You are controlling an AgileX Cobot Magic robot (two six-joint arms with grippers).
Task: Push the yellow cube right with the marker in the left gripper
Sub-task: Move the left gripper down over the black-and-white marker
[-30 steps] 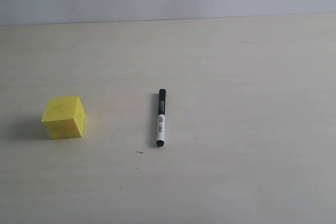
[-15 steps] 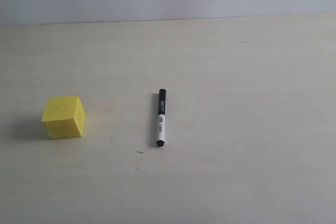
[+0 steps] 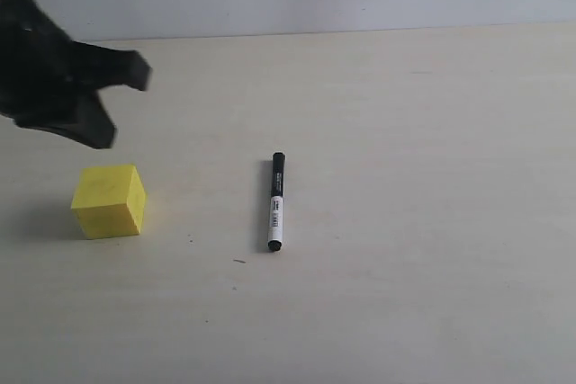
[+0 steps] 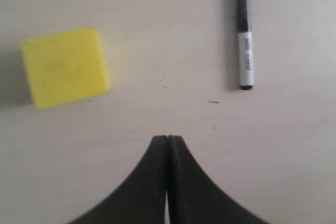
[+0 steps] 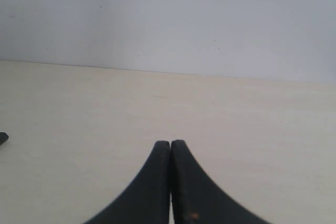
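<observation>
your glossy black left gripper (image 4: 167,140) hangs empty, fingers (image 4: 155,163) pressed together. the slim black-and-white marker (image 3: 275,201) lies in the middle of the table (image 3: 432,114), the bright yellow cube (image 3: 109,200) near its left edge. descending shut could knock the marker away.

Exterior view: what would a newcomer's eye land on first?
The bright yellow cube at the left stands out most against the pale table. Next comes the black left arm, a blurred mass at the upper left of the view, its pincer shut and empty. The marker lies flat near the middle, right of the cube, with nothing touching it.
</observation>
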